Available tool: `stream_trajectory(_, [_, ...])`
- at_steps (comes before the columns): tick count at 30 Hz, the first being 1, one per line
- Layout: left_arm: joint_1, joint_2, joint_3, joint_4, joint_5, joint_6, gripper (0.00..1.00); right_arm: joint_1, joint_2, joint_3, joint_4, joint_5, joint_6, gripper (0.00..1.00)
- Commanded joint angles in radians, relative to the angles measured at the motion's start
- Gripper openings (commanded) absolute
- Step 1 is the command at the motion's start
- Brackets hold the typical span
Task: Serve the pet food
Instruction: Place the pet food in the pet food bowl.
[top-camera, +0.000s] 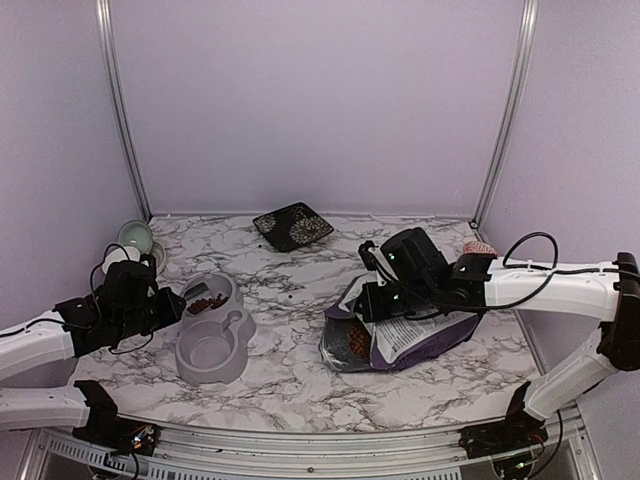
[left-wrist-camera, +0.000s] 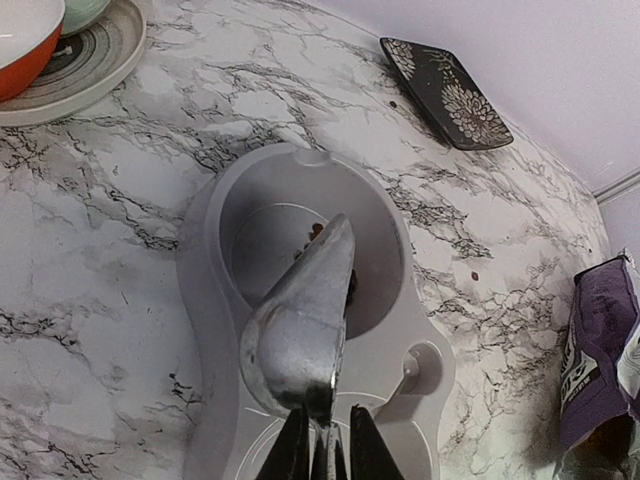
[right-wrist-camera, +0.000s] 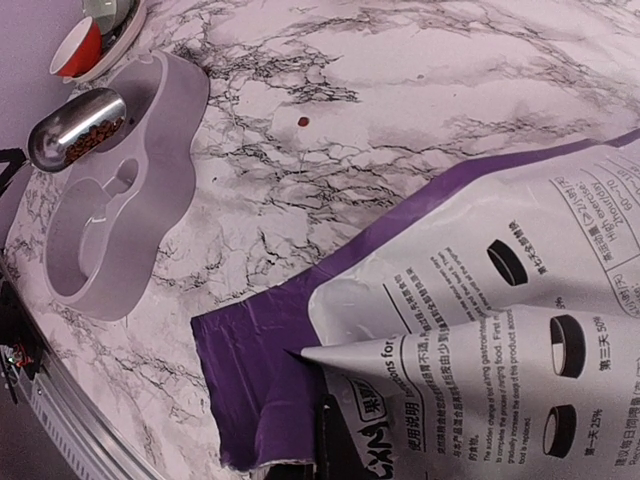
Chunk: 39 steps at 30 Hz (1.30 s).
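Note:
My left gripper (left-wrist-camera: 326, 455) is shut on the handle of the shiny metal scoop (left-wrist-camera: 300, 320) and holds it tilted over the far well of the grey double bowl (left-wrist-camera: 415, 320). In the right wrist view the scoop (right-wrist-camera: 60, 125) holds reddish-brown pet food (right-wrist-camera: 97, 135). A few pellets (left-wrist-camera: 316, 232) show in the well past the scoop. The purple-and-white bag (top-camera: 420, 335) lies at centre right, with pet food (top-camera: 356, 342) in its open mouth. My right gripper (top-camera: 378, 300) is shut on a fold of the bag (right-wrist-camera: 480, 300); one dark finger (right-wrist-camera: 335, 440) shows under the flap.
A black floral plate (top-camera: 293, 226) lies at the back centre. Stacked bowls on a plate (top-camera: 135, 238) stand at the far left, one of them red (left-wrist-camera: 25, 40). A stray pellet (right-wrist-camera: 303, 121) lies on the marble between bowl and bag. The near well (top-camera: 210, 355) holds nothing.

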<state>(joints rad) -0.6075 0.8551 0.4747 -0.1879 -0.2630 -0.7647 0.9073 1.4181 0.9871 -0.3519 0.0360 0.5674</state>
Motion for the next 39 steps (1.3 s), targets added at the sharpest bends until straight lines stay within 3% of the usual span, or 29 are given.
stream_trajectory(1, [0.003, 0.023, 0.06, -0.046, -0.018, 0.043, 0.0, 0.006, 0.007, 0.034, -0.056, 0.04, -0.004, 0.0])
stream_trajectory(22, [0.002, 0.082, 0.176, -0.196, -0.073, 0.115, 0.0, 0.012, 0.001, 0.031, -0.061, 0.046, 0.0, 0.0])
stream_trajectory(33, [-0.036, 0.117, 0.313, -0.377, -0.164, 0.172, 0.0, 0.018, 0.006, 0.038, -0.056, 0.047, 0.002, 0.0])
stream_trajectory(39, [-0.063, 0.085, 0.345, -0.395, -0.116, 0.181, 0.0, 0.023, 0.008, 0.044, -0.053, 0.047, 0.005, 0.0])
